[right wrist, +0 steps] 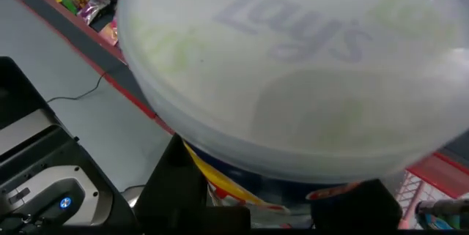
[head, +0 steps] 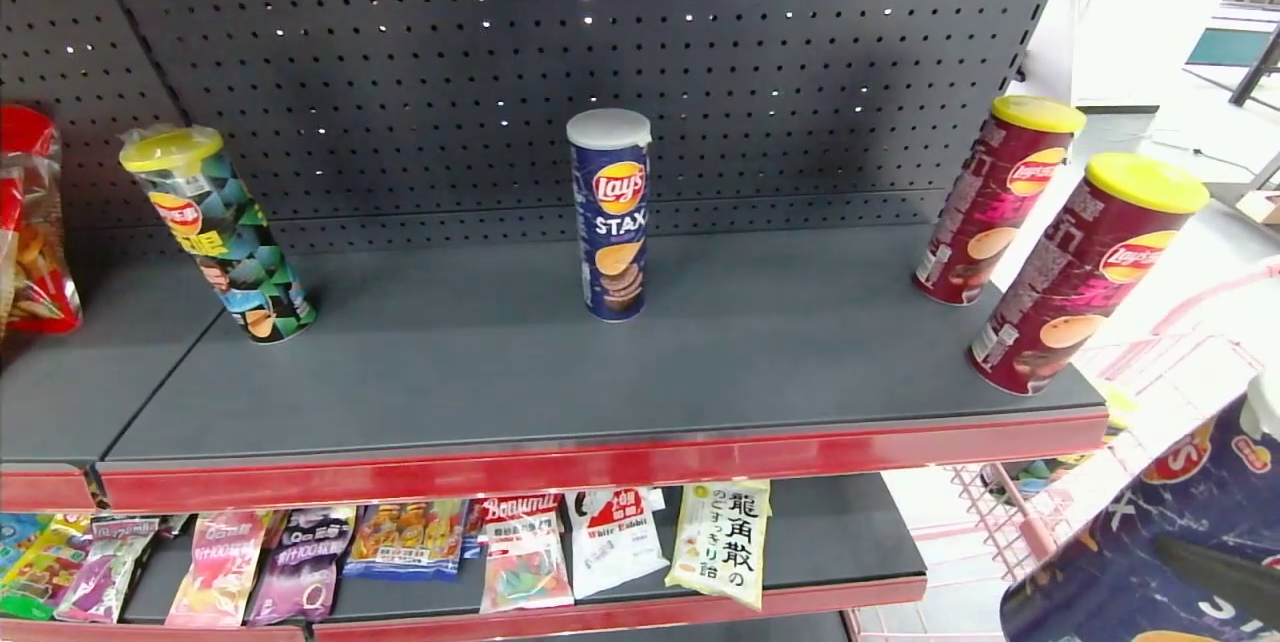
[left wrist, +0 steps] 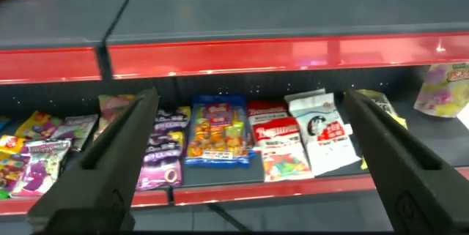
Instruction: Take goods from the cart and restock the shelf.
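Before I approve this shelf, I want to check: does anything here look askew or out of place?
Only one thing: on the lower shelf, the cream packet hangs over the red front edge. The blue can in the right gripper is not shelved yet.

The left pincer (left wrist: pixel 250 97) is formed by two long, matte black fingers (left wrist: pixel 110 162) with flat, bevelled faces; the right pincer (right wrist: pixel 260 165) is seen with similar black fingers (right wrist: pixel 172 191).

Cans (head: pixel 608 212) on upper shelf (head: pixel 700 372), snack bags (head: pixel 520 552) below, cart (head: pixel 1020 522) rt
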